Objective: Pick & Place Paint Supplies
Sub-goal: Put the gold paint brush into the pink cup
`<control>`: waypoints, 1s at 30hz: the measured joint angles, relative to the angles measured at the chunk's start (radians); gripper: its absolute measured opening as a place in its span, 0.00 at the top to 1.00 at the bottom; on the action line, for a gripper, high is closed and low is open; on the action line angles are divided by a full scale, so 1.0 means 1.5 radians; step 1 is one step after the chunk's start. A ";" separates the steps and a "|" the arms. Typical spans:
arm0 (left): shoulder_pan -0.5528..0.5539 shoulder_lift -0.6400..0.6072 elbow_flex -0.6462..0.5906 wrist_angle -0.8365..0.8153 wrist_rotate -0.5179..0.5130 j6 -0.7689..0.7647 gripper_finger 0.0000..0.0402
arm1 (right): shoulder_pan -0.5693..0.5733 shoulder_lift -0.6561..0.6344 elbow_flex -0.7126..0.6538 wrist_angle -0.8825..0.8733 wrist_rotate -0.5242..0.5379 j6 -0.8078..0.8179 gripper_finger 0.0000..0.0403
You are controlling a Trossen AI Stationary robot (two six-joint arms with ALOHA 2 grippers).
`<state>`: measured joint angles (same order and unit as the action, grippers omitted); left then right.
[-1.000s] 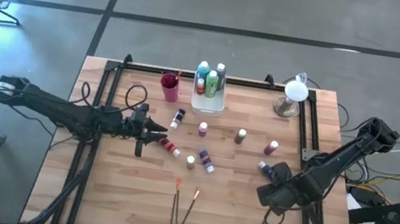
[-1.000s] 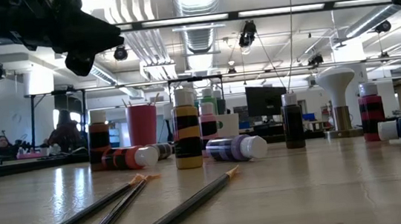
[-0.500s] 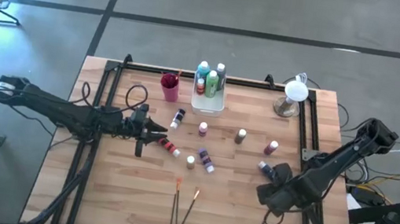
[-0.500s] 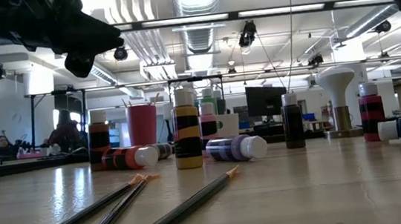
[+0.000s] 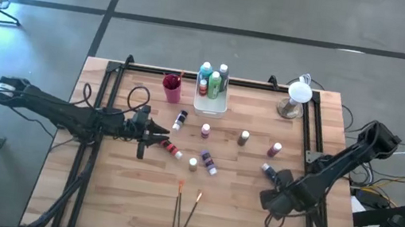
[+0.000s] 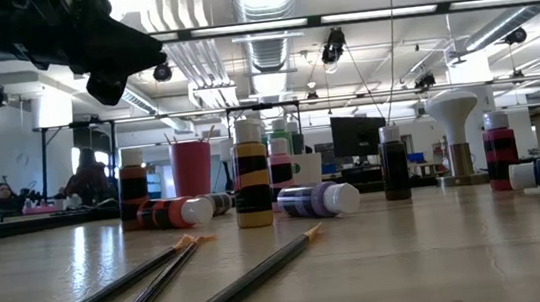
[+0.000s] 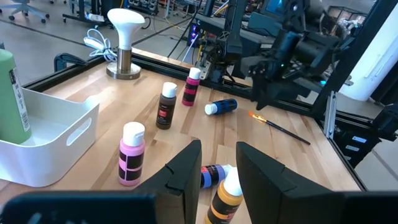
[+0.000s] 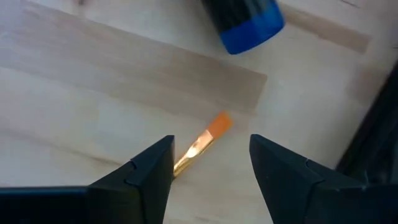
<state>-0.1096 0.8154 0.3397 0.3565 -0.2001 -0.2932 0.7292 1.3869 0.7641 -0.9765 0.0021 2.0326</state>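
Our right gripper point(image 8: 210, 163) had lowered and widened its jaws since the earlier frame, standing apart over the paintbrush point(image 8: 200, 144) tip between them; our left gripper point(image 7: 217, 163) held unchanged, jaws apart, empty

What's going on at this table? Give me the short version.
The robot is tidying paint supplies on the wooden table. Its right hand is open and poised over the orange-tipped paintbrush near the table's right edge, beside a blue bottle lying on its side; nothing is gripped. The left hand hangs empty above the scattered small paint bottles. Some bottles already stand in the white rectangular tray; three more long dark brushes lie at the front.
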 joint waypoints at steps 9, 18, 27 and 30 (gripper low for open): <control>0.000 0.000 0.000 0.000 0.000 0.000 0.74 | 0.000 0.002 -0.071 0.094 -0.002 0.007 0.50; 0.000 0.000 0.000 0.000 0.000 0.000 0.74 | 0.000 0.017 -0.103 0.136 -0.004 0.011 0.60; 0.000 0.000 0.000 0.000 0.000 0.000 0.74 | -0.001 0.019 -0.091 0.141 -0.028 -0.009 0.80; 0.000 0.000 0.000 0.000 0.000 0.000 0.74 | -0.001 0.019 -0.091 0.151 -0.032 -0.017 0.90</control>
<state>-0.1093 0.8154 0.3397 0.3569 -0.2001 -0.2928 0.7277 1.4147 0.6281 -0.7504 -0.0466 2.0070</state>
